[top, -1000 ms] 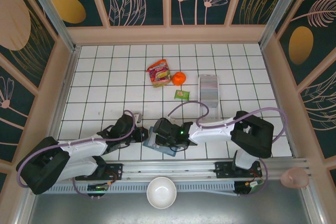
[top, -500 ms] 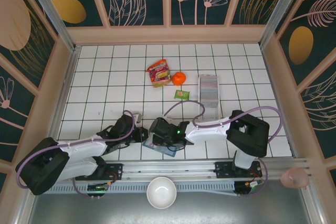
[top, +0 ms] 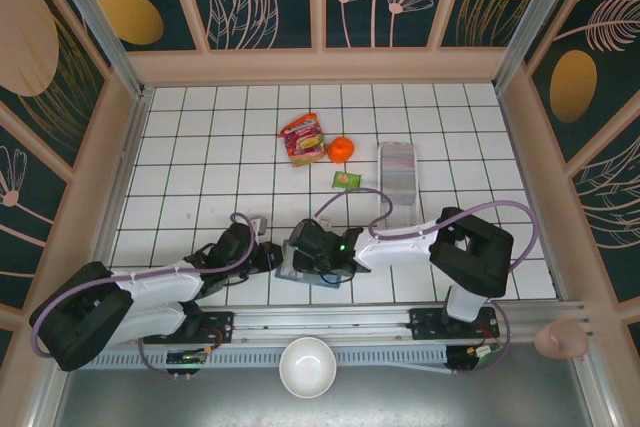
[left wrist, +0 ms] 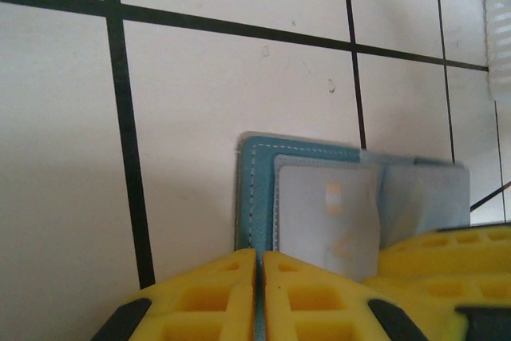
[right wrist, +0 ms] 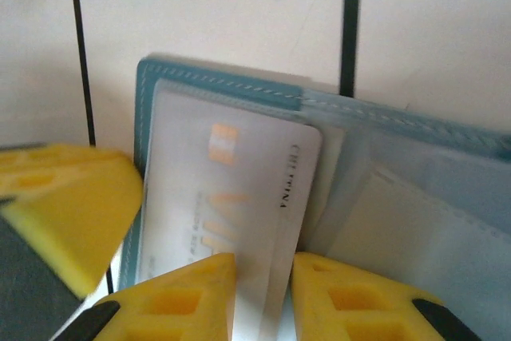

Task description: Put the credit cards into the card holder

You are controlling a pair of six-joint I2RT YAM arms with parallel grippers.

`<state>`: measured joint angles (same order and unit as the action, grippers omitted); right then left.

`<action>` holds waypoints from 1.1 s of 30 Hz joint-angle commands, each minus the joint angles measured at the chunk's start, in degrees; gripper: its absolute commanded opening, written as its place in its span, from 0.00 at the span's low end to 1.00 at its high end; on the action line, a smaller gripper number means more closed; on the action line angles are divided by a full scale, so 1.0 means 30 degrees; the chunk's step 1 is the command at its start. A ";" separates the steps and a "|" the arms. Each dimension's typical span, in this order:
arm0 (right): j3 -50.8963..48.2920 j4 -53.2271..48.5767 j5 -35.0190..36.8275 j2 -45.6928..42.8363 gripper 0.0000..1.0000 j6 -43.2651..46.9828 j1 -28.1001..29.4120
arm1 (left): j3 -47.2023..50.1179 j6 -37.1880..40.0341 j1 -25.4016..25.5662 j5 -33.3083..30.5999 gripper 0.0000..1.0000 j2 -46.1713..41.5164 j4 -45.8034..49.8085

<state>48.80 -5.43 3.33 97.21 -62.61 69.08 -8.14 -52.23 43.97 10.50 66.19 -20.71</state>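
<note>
Card holder [right wrist: 239, 157] open on tile, pinched between both hands' fingers; card [right wrist: 231, 197] inside

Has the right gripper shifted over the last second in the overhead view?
Yes. The right gripper has slid slightly toward the far wall, judged against the white bowl below the rail, ending over the card holder.

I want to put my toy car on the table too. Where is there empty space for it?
The far left tiles, left of the red snack bag, are bare. So are the far right tiles, right of the clear tray. It is crowded in the near middle, where the left claw and right claw meet at the card holder.
</note>
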 commanded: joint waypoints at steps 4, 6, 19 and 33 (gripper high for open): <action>-0.0275 0.0728 0.0943 -0.0660 0.25 0.1728 -0.1241 | -0.0626 -0.0428 0.1371 0.1233 0.10 0.0526 0.0681; -0.0332 0.0555 0.0976 -0.0769 0.25 0.1754 -0.1276 | -0.1405 0.0280 0.1355 -0.1022 0.10 0.0080 0.3369; -0.0659 -0.1018 0.1976 -0.2760 0.25 0.1932 -0.1227 | -0.2694 -0.0932 0.1327 -0.2829 0.12 -0.0872 0.4766; -0.3299 -0.3013 0.1833 -0.6118 0.32 0.1113 -0.2138 | -0.3120 -0.1636 0.1363 0.1173 0.11 -0.1445 0.1558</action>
<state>40.97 -12.21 9.17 80.84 -57.67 62.83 -16.62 -56.12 47.77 9.67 59.99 -12.12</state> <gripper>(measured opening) 0.318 0.111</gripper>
